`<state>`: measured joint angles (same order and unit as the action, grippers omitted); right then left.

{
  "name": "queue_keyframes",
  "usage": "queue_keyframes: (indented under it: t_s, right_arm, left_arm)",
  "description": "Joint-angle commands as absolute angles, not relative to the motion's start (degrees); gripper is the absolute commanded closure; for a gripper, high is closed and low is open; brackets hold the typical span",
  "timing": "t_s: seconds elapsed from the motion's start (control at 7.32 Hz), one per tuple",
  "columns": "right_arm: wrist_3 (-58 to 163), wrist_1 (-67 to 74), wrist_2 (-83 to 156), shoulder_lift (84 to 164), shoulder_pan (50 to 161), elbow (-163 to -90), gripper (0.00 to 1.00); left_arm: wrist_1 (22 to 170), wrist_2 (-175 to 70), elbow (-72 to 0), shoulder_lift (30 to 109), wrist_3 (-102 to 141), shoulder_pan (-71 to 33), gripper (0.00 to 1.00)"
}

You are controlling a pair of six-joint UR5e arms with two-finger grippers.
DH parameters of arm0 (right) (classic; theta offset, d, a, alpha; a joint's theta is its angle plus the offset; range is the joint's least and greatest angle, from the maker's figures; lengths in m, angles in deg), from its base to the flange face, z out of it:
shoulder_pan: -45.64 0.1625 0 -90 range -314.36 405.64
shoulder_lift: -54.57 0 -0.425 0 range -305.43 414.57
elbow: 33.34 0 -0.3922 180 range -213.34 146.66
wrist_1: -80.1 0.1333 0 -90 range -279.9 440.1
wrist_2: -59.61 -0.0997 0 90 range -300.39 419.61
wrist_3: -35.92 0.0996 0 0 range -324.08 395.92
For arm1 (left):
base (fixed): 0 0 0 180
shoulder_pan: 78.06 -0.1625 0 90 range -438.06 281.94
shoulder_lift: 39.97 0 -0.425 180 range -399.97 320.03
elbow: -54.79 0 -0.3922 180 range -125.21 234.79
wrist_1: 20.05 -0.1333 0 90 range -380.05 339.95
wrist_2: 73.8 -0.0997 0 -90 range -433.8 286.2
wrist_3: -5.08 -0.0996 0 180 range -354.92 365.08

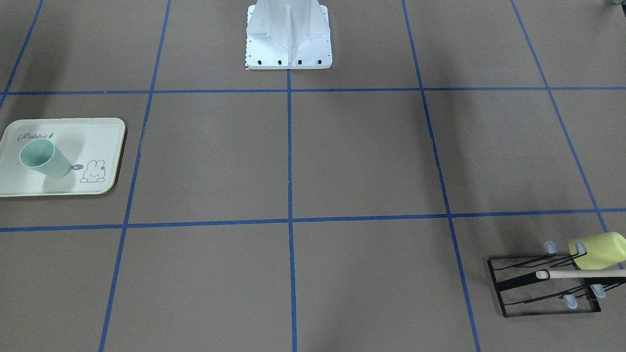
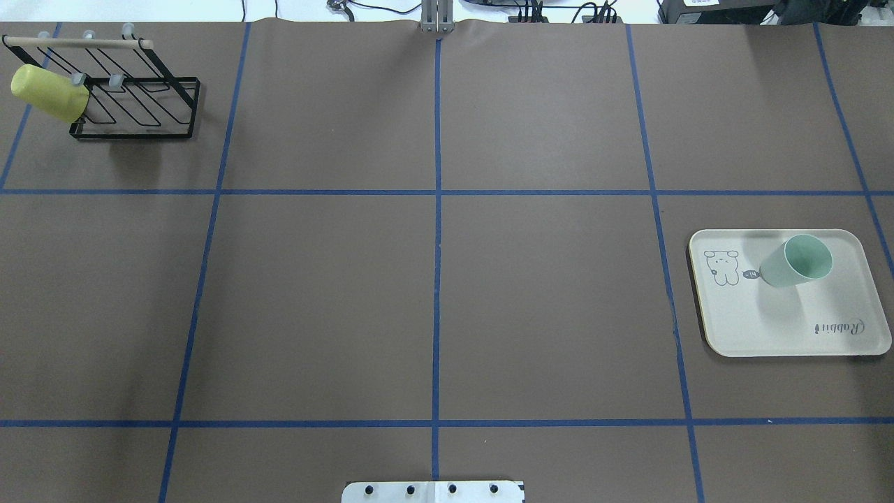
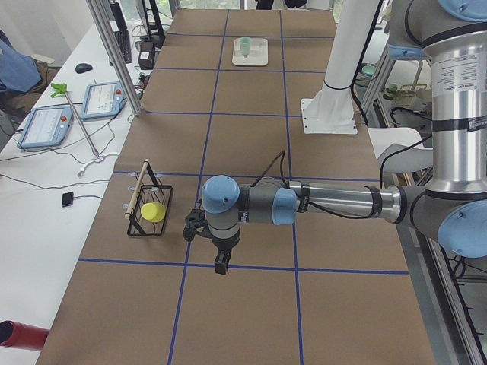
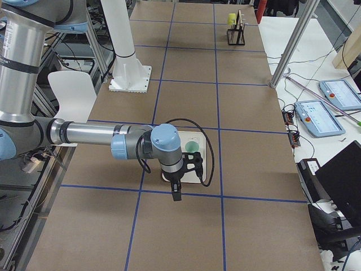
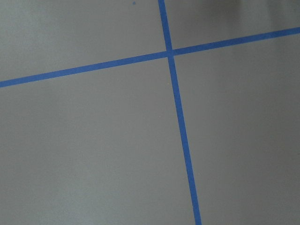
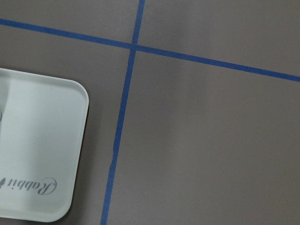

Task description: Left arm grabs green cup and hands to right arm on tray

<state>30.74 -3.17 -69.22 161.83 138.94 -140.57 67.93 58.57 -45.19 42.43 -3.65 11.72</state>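
Note:
The pale mint-green cup point(image 1: 45, 158) stands upright, mouth up, on the cream "Rabbit" tray point(image 1: 100, 139) on the robot's right side; both also show in the overhead view, cup point(image 2: 796, 261) on tray point(image 2: 768, 328). A corner of the tray point(image 6: 37, 140) shows in the right wrist view. My left gripper point(image 3: 221, 264) shows only in the exterior left view, pointing down above bare table, far from the cup. My right gripper point(image 4: 176, 195) shows only in the exterior right view, above the table beside the tray point(image 4: 198, 172). I cannot tell whether either is open or shut.
A yellow-green cup point(image 2: 49, 93) sits upside down on a black wire rack point(image 2: 140, 105) with a wooden bar at the far left corner. The white robot base point(image 2: 433, 491) stands at the near table edge. Blue tape lines grid the brown table.

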Motion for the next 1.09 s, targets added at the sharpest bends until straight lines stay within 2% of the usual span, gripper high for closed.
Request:
queue_keyframes:
  t_s: [0.0, 0.96]
  right_arm:
    - [31.9, -2.5, -69.3, 161.7, 138.9, -140.5, 0.00]
    - [32.0, -2.6, -69.9, 160.7, 134.4, -140.4, 0.00]
  left_arm:
    - [68.1, 58.4, -45.6, 42.1, -3.7, 11.8, 0.00]
    - [68.2, 58.1, -46.2, 41.6, -3.9, 11.8, 0.00]
